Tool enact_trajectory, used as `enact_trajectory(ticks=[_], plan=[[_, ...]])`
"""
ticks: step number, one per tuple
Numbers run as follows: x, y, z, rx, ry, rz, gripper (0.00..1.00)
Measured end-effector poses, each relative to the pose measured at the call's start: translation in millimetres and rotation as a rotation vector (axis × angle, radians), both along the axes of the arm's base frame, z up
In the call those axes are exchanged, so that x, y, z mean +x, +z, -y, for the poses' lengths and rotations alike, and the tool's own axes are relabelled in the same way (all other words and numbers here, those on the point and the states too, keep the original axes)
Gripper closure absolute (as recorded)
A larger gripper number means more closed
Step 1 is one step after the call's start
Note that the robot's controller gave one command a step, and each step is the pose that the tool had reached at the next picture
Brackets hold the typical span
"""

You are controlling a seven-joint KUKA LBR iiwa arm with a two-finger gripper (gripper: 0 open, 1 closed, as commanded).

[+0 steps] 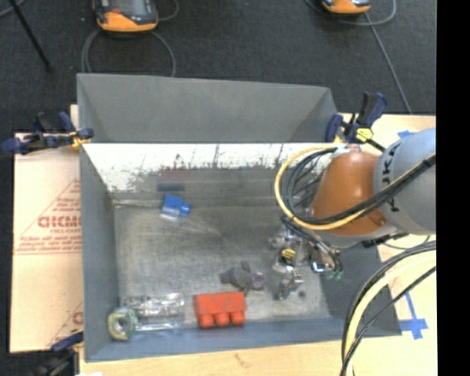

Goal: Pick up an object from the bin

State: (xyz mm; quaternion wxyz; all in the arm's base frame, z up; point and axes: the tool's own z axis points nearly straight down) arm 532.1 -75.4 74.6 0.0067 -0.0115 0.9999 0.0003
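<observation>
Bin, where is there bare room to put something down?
Biggest bare patch: the middle-left floor, between the blue piece above and the clear plastic thing and red block below. The floor right of the blue piece is bare too. Crowded at the view's lower right, where the gripper hangs beside the dark grey lump.

We observe a dark, textured floor (235, 44) behind the work area. One orange-and-black device (126, 15) rests on it at top left; a second device (345, 6) sits at top right. A pale wooden counter (242, 363) shows along the near edge.
</observation>
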Motion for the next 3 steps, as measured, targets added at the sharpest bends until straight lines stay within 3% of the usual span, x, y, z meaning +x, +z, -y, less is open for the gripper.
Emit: enact_trajectory(ticks=[1,2,3], plan=[[17.2,-1.0,35.6,0.0,0.07,-0.003,0.0],[18.3,0.7,35.7,-0.002,0.072,0.0,1.0],[8.9,144.6,48.4,-0.007,0.285,-0.003,1.0]])
